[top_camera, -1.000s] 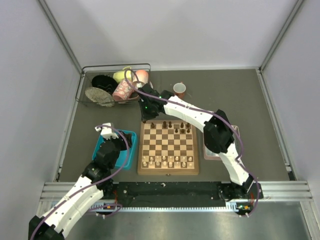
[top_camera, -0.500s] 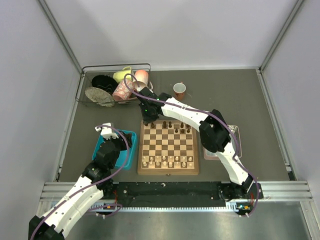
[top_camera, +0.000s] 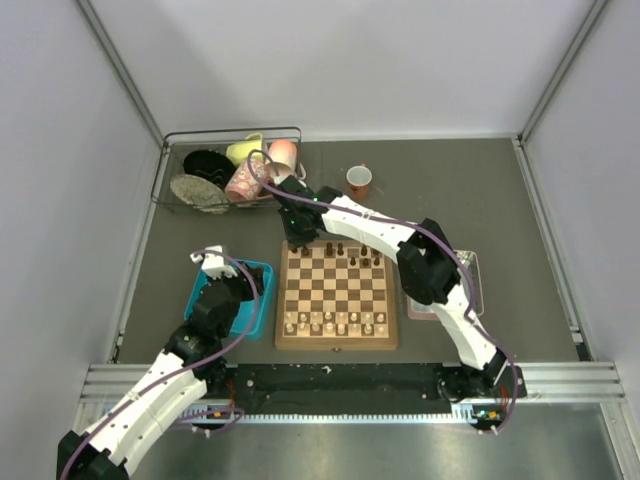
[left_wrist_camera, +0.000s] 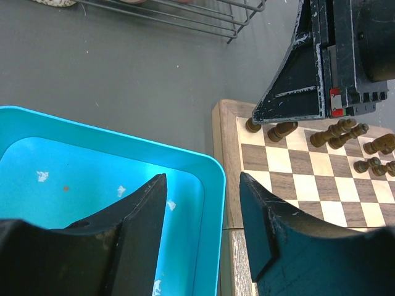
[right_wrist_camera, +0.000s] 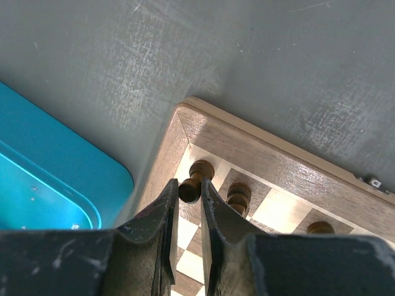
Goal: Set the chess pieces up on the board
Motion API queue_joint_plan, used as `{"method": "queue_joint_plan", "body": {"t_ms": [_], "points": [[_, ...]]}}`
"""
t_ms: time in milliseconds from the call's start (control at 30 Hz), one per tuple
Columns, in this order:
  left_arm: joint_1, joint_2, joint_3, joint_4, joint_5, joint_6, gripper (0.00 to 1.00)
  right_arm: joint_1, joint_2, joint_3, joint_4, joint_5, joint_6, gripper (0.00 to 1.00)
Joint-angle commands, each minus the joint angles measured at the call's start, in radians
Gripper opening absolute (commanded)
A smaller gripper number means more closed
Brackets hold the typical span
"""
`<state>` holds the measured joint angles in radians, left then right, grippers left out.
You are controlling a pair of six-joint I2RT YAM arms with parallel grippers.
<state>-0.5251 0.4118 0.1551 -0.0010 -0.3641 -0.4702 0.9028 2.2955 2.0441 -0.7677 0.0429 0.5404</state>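
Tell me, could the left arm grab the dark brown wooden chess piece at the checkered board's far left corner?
Probably not: the right hand is shut on that dark brown wooden chess piece, blocking the way; the left hand hangs open over the blue plastic tray.

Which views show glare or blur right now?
Top external: even light, no glare, chess pieces tiny. Left wrist: bright hotspot on the blue tray. Right wrist: sheen streaks on the table, right gripper slightly soft up close.
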Motion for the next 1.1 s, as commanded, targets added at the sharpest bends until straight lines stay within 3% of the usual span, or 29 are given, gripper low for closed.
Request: {"method": "queue_joint_plan", "body": {"t_ms": [0, 133, 333, 533, 933, 1067], "points": [[0.004, 0.009, 0.008, 0.047, 0.001, 0.001, 0.56, 0.008, 0.025, 0.031, 0.002, -0.008, -0.019, 0.0], [0.004, 0.009, 0.008, 0.047, 0.001, 0.001, 0.56, 0.008, 0.028, 0.033, 0.002, -0.015, -0.023, 0.01], [0.004, 0.012, 0.009, 0.049, 0.001, 0.002, 0.56, 0.008, 0.027, 0.033, 0.002, -0.011, -0.026, 0.2], [0.004, 0.01, 0.008, 0.049, 0.001, 0.004, 0.56, 0.008, 0.004, 0.05, 0.002, 0.0, -0.036, 0.32], [0.004, 0.008, 0.008, 0.047, -0.001, 0.002, 0.56, -0.016, -0.085, 0.091, 0.002, 0.025, -0.054, 0.34], [0.004, 0.005, 0.008, 0.044, -0.003, 0.001, 0.56, -0.05, -0.219, 0.022, -0.001, 0.125, -0.068, 0.35]]}}
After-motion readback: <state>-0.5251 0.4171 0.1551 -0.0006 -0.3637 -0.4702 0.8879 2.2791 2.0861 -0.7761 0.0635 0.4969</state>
